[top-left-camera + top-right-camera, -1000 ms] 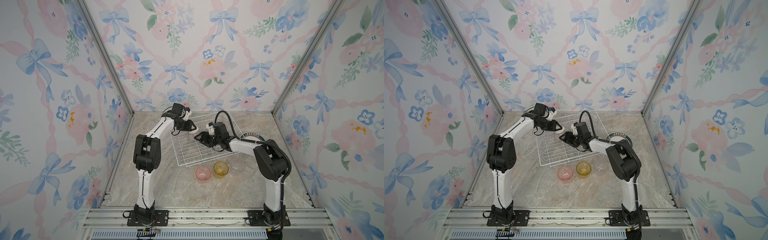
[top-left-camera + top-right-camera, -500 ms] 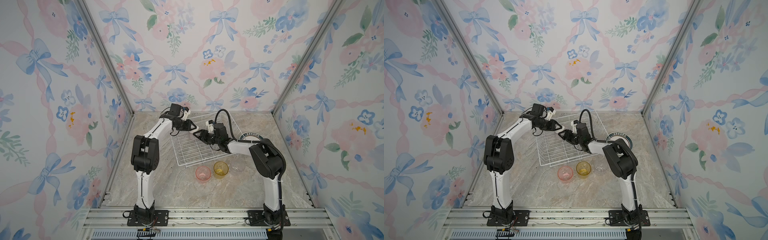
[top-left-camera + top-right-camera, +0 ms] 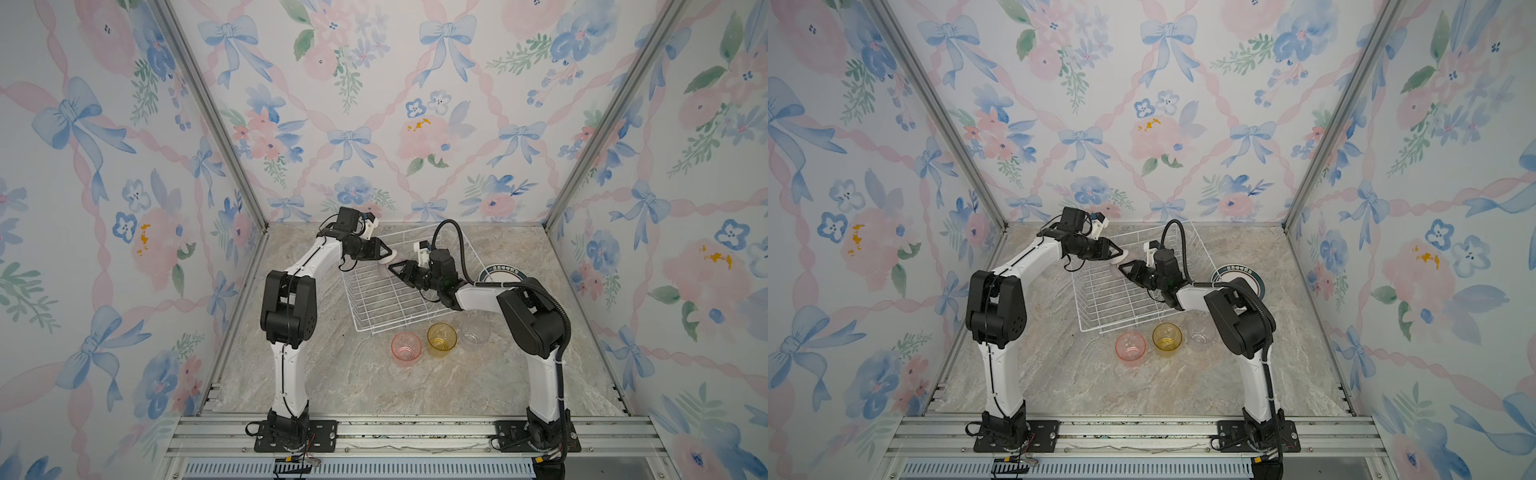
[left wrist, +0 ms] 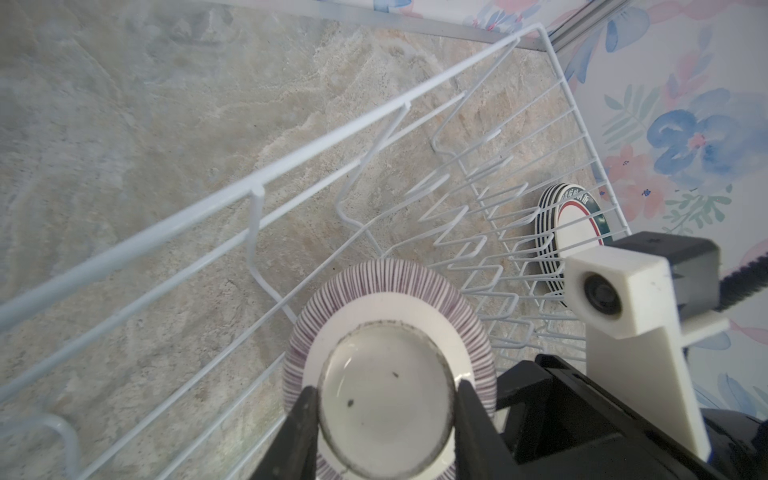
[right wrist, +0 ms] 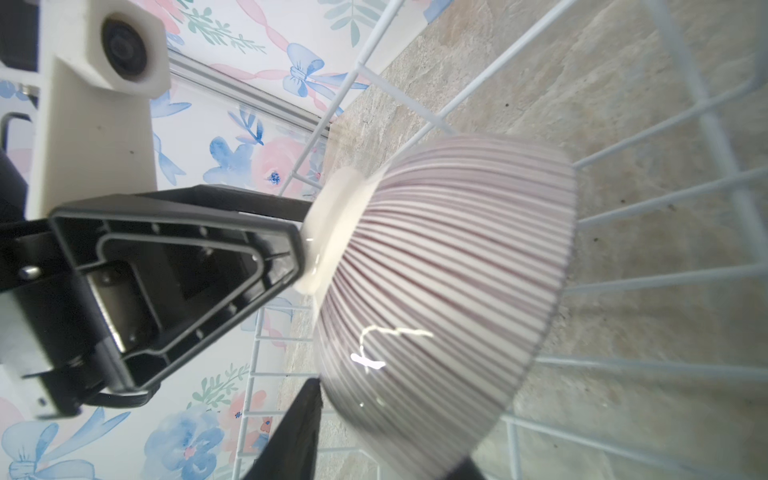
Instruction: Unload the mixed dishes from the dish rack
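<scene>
A pink-striped ribbed bowl (image 3: 387,261) (image 3: 1124,261) hangs over the far left corner of the white wire dish rack (image 3: 386,309) (image 3: 1113,301). My left gripper (image 4: 386,399) is shut on the bowl's (image 4: 390,291) round white foot, one finger on each side. From the opposite side my right gripper (image 5: 390,428) holds its part-open jaws around the bowl's (image 5: 449,270) wall near the rim, one fingertip (image 5: 309,399) by the striped outside. In both top views the two grippers meet tip to tip at the bowl. The rack holds nothing else.
A stack of dark-rimmed plates (image 3: 500,272) (image 4: 577,224) lies on the table just right of the rack. Pink (image 3: 406,347), yellow (image 3: 441,338) and clear (image 3: 475,330) tumblers stand in a row at the rack's near edge. Walls close in behind and on both sides.
My right gripper has risen slightly at the bowl and its jaws have narrowed around the bowl's wall. The left gripper has kept its hold with little movement.
</scene>
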Controlling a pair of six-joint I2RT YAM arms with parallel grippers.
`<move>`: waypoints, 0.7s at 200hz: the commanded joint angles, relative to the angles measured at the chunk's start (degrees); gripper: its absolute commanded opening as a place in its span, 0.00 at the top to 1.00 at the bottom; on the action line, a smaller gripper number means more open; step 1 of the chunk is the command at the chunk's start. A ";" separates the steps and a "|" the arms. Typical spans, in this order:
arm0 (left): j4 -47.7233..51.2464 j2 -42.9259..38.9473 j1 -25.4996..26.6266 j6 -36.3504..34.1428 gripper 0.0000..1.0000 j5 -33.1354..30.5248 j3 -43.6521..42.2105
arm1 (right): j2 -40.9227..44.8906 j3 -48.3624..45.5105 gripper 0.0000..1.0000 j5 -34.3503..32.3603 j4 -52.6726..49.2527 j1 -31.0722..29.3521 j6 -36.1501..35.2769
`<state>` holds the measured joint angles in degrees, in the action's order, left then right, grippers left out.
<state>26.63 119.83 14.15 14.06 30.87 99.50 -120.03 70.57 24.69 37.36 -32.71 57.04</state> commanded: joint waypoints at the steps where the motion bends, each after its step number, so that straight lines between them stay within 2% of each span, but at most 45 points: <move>1: 1.40 -0.83 0.35 -0.35 0.61 0.83 -2.26 | 0.14 1.19 0.62 -1.54 7.39 -0.69 0.10; 59: 1.42 -0.96 0.20 -0.60 0.61 0.87 -3.35 | -1.30 2.74 0.66 -2.95 6.33 -0.78 -0.17; 108: 1.48 -1.43 0.26 -0.87 0.61 0.68 -3.62 | -0.53 2.36 0.65 -5.43 0.82 -0.19 -1.81; 140: 1.41 -1.33 0.07 -0.98 0.61 0.59 -3.70 | 1.10 -0.14 0.62 -3.38 4.17 0.21 -0.15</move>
<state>27.31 119.83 14.26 13.98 30.96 96.44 -120.14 71.96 20.78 39.75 -32.69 56.73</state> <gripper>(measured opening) 0.389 0.364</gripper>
